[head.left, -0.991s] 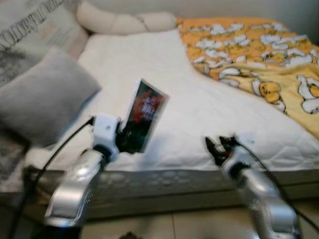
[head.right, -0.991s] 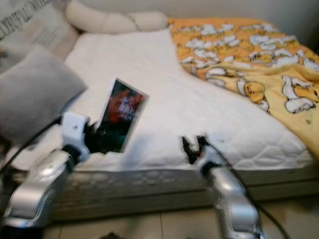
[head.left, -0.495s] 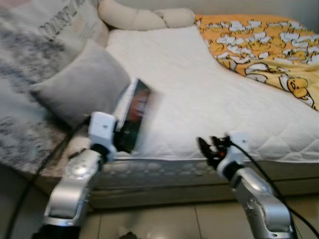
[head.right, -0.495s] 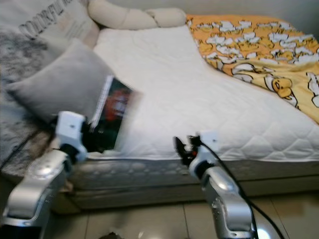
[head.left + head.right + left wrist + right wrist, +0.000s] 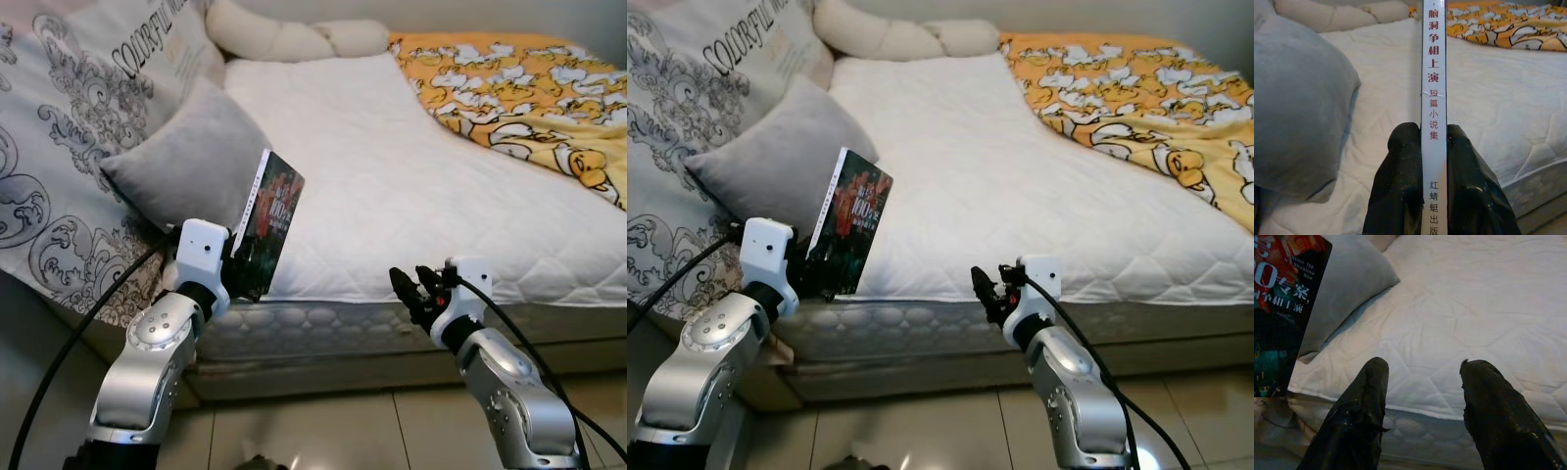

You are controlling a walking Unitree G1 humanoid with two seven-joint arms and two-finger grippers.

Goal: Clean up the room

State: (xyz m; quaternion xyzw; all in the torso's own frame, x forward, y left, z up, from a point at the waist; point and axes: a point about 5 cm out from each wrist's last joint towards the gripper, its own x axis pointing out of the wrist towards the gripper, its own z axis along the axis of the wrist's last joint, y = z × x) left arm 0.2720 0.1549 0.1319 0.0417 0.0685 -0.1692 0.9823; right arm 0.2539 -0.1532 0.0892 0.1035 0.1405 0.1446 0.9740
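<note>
My left gripper [image 5: 238,269] is shut on a paperback book [image 5: 268,221] with a dark, white-lettered cover, held upright over the near left corner of the bed [image 5: 392,176]. Its white spine [image 5: 1433,98] with red characters stands clamped between the two black fingers [image 5: 1400,161]. Off to the right, my right gripper [image 5: 409,285] hovers open at the mattress's front edge with nothing between its fingers [image 5: 1364,396]. The book's cover [image 5: 1283,308] also appears beside that gripper in the right wrist view.
A grey pillow [image 5: 186,162] lies just behind the book, with a large patterned cushion [image 5: 78,127] to its left. A cream knotted cushion [image 5: 294,37] sits at the head, an orange duck-print blanket [image 5: 529,88] at the far right. Tiled floor [image 5: 323,431] lies below.
The camera has swung left, bringing the patterned cushion into view, and the blur is gone. The book stays held in my left gripper; my right gripper remains open.
</note>
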